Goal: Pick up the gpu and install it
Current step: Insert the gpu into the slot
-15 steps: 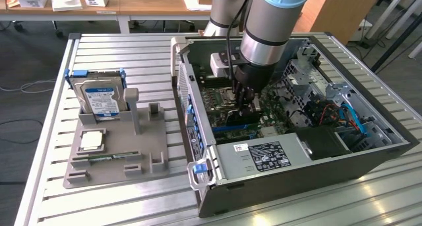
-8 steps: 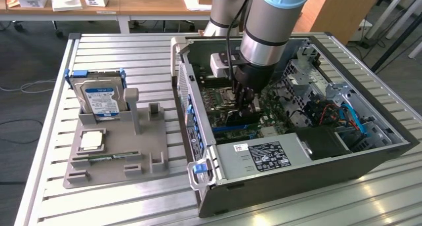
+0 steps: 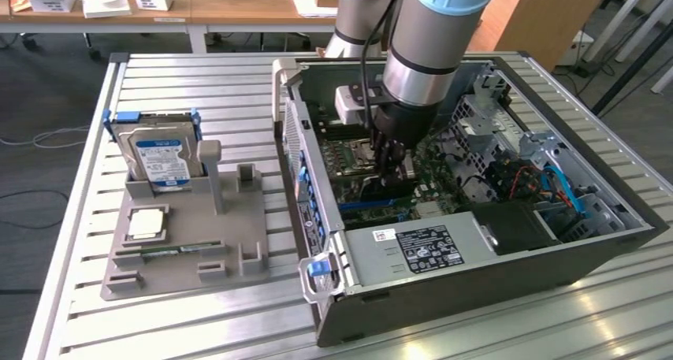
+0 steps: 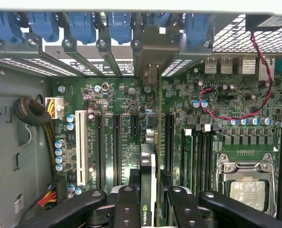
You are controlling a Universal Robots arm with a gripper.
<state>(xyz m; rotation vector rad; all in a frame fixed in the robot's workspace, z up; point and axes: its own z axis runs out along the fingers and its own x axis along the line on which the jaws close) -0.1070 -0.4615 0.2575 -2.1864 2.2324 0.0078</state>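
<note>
My gripper [image 3: 392, 161] is down inside the open computer case [image 3: 589, 254], over the motherboard [image 3: 352, 157]. It is shut on the gpu [image 4: 149, 161], a thin card seen edge-on between the black fingers [image 4: 126, 202]. The card stands upright, just above a long black expansion slot. Its metal end points at the rear bracket openings [image 4: 150, 71] under the blue clips. In the exterior view the gpu [image 3: 384, 183] is a dark sliver below the fingers, mostly hidden by them.
A grey parts holder [image 3: 184, 257] stands on the slatted table at the exterior view's left. It carries a blue-labelled hard drive [image 3: 160, 157], a processor [image 3: 145, 224] and a memory stick [image 3: 169, 250]. Beside the card are the processor socket [image 4: 247, 183], memory slots [image 4: 202, 152] and a red-black cable [image 4: 226, 116].
</note>
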